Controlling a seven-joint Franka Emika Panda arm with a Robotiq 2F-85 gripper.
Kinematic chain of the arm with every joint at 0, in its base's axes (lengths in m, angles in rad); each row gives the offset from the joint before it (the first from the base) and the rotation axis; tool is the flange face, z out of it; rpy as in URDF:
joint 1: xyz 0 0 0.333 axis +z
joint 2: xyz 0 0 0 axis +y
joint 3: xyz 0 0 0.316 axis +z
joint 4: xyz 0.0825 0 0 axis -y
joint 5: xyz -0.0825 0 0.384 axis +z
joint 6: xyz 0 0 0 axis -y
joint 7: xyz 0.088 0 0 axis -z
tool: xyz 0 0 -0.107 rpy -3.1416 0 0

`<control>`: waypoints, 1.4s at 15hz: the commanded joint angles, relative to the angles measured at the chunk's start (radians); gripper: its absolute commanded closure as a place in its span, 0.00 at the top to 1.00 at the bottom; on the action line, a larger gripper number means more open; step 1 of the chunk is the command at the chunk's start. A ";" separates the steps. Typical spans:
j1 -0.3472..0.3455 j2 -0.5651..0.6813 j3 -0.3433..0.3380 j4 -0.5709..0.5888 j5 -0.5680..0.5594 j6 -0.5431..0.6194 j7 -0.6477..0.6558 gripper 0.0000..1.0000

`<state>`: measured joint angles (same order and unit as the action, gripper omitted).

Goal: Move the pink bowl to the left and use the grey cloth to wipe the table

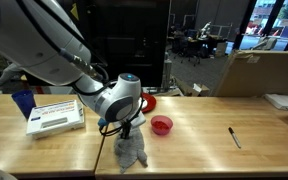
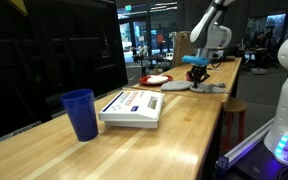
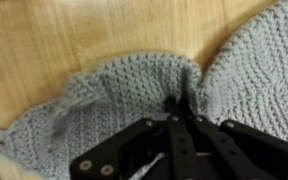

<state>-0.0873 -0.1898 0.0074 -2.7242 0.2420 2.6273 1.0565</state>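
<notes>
My gripper (image 1: 127,128) is shut on the grey cloth (image 1: 132,151), which bunches up from the table (image 1: 199,150) near its front edge. In the wrist view the two black fingers (image 3: 172,122) meet at the gripper (image 3: 181,106), pinching a fold of the knitted grey cloth (image 3: 134,95) that spreads over the wood (image 3: 74,30). The pink bowl (image 1: 162,125) stands just to the right of the cloth, apart from it. In an exterior view from the table's end, the gripper (image 2: 196,76) presses onto the cloth (image 2: 187,88) far down the tabletop (image 2: 134,145).
A white printed box (image 1: 56,117) and a blue cup (image 1: 22,103) stand left of the arm. A red plate (image 1: 149,101) lies behind the gripper. A black pen (image 1: 235,137) lies at the right. The blue cup (image 2: 80,113) and the box (image 2: 134,106) also show near the camera.
</notes>
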 commanded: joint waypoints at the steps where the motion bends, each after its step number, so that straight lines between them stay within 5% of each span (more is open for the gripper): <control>1: 0.018 0.004 -0.004 -0.033 0.026 0.013 -0.033 0.01; 15: 0.213 0.002 0.156 -0.060 0.131 0.082 -0.069 0.01; 21: 0.363 -0.012 0.179 -0.044 0.399 0.049 -0.220 0.01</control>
<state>0.2067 -0.1944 0.1672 -2.7500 0.5255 2.6911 0.9009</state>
